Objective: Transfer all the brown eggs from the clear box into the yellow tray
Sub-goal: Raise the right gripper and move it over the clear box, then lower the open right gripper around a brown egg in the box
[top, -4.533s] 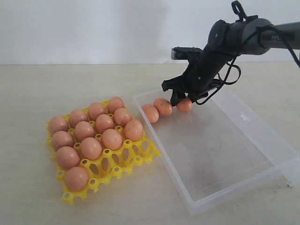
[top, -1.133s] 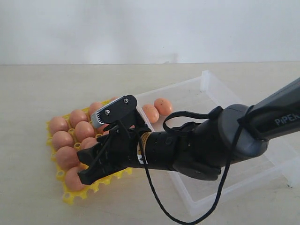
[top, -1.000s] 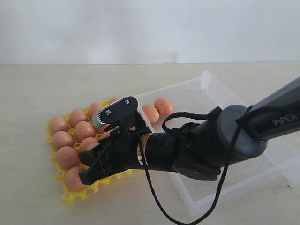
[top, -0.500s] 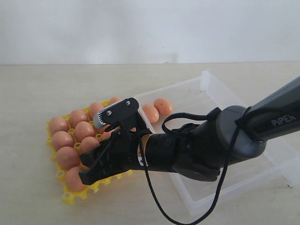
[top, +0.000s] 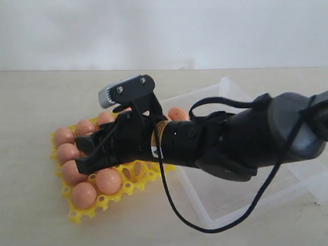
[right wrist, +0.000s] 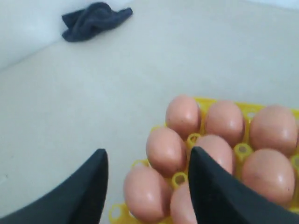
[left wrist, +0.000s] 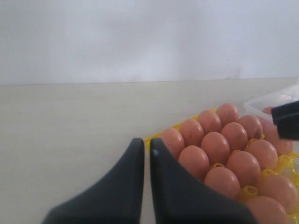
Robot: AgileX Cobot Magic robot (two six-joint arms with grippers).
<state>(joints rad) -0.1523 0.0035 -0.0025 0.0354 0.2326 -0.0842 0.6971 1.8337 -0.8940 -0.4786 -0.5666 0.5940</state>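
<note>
middle of yellow tray (top: 77,214) hidden behind right arm (top: 215,146), clear box (top: 256,197) largely covered too

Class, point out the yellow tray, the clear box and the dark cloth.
Yellow tray (top: 77,214): exterior view, front corner rim.
Clear box (top: 220,197): exterior view, bare floor.
Dark cloth (right wrist: 93,18): right wrist view, its middle.

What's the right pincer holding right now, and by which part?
Nothing. The right pincer is open above the yellow tray, with no egg between its fingers; the brown eggs below it sit in their cups.
</note>
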